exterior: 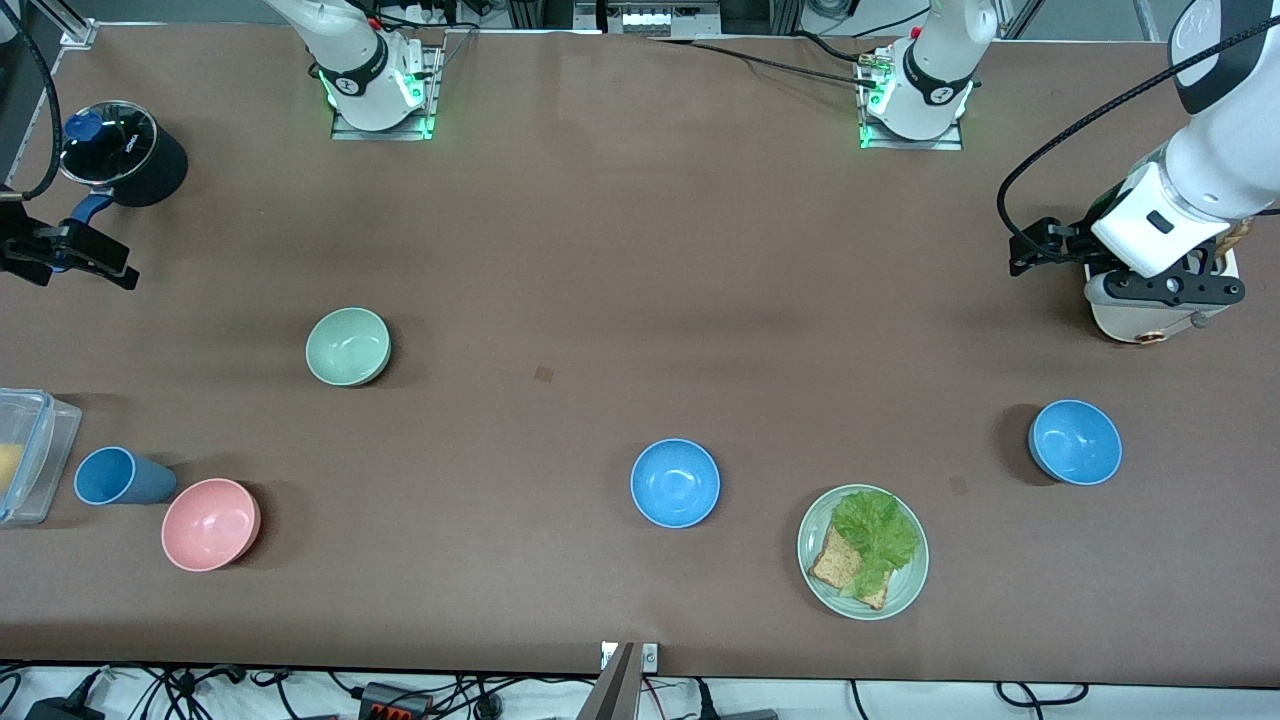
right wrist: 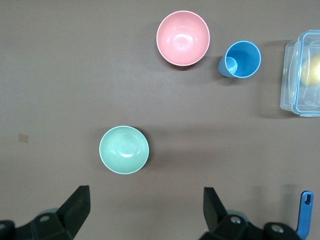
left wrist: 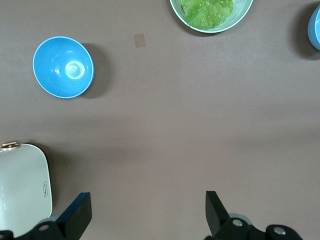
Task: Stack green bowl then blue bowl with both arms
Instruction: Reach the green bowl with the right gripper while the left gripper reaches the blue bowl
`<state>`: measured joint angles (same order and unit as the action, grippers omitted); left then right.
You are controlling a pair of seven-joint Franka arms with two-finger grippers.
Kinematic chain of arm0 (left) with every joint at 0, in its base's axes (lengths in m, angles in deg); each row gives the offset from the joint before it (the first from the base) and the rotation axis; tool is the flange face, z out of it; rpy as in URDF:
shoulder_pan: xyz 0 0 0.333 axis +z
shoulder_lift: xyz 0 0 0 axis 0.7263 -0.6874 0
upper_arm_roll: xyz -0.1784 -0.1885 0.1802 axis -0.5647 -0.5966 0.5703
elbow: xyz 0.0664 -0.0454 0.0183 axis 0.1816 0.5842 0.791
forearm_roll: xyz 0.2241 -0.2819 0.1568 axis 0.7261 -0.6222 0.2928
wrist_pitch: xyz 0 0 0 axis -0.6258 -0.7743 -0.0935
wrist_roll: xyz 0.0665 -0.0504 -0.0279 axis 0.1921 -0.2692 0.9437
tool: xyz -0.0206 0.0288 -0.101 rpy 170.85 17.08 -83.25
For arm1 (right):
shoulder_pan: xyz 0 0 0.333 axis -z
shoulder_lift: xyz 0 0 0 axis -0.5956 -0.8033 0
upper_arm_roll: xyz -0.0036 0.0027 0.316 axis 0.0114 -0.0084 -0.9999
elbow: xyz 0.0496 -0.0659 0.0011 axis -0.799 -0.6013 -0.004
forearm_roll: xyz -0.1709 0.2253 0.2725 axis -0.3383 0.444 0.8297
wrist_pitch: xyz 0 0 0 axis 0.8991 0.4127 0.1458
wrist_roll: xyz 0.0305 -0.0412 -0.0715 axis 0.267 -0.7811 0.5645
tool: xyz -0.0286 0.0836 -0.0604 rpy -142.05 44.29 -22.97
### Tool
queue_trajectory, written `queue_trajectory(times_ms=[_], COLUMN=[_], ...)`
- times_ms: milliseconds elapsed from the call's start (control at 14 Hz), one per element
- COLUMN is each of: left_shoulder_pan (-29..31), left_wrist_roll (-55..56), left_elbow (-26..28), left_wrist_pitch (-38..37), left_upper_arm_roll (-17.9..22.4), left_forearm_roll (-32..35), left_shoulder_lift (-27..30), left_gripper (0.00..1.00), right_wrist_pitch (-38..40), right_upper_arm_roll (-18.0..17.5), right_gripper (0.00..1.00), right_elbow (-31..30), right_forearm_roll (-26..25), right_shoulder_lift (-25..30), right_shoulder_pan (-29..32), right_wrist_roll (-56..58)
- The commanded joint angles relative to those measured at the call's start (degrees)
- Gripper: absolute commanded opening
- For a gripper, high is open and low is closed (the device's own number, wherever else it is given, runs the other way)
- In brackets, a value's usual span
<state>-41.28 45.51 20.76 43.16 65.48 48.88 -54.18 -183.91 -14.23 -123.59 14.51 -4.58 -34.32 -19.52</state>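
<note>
1. While both arms hang above the table's ends, the brown matte table (exterior: 600,250) carries the dishes; clock hours below are read in the front view from the table's middle.
2. Green bowl (exterior: 347,346): round, pale mint, glossy inside, upright at nine o'clock, standing alone.
3. Blue bowl (exterior: 675,483): round, glossy sky-blue, upright at six o'clock, well apart from the green bowl.
4. Second blue bowl (exterior: 1075,442): same shape and sheen, between three and four o'clock, nearer the left arm's end.
5. Plate (exterior: 905,590): flat, pale green, between four and five o'clock, with crinkled lettuce (exterior: 875,535) over a slice of grainy bread (exterior: 830,565).
6. Pink bowl (exterior: 210,524): smooth and round, at eight o'clock; a blue cup (exterior: 115,476) stands just beside it, at its ten o'clock.
7. Left gripper (left wrist: 147,210): dark fingers spread wide, holding nothing, over bare table beside a white rounded box (left wrist: 22,187).
8. Right gripper (right wrist: 145,210): fingers likewise wide apart and empty, over bare table at the right arm's end, with the green bowl in its wrist view.
</note>
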Motion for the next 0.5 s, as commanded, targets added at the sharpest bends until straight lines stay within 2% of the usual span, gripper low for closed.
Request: queue_trajectory(times_ms=[0, 214, 429], left_shoulder_pan=[0.2, 0.2, 0.4], left_wrist_roll=[-1.3, -1.4, -1.4], left_elbow=[-2.7, -5.1, -5.4], left_wrist_pitch=[-1.6, -4.0, -4.2], left_upper_arm_roll=[0.2, 0.2, 0.2], left_forearm_roll=[-1.6, -1.6, -1.6], left_shoulder_lift=[-0.9, -2.5, -2.8], left_gripper=[1.0, 1.0, 1.0], right_wrist_pitch=[-0.5, -0.4, -0.3], right_upper_arm_roll=[-0.5, -0.6, -0.5], right_gripper=[1.0, 1.0, 1.0], right_elbow=[-1.4, -1.5, -1.5], right_forearm_roll=[-0.8, -0.8, -0.8], right_shoulder_lift=[1.1, 1.1, 1.0], right_shoulder_pan=[0.3, 0.2, 0.3], right_wrist_roll=[-0.7, -0.6, -0.7])
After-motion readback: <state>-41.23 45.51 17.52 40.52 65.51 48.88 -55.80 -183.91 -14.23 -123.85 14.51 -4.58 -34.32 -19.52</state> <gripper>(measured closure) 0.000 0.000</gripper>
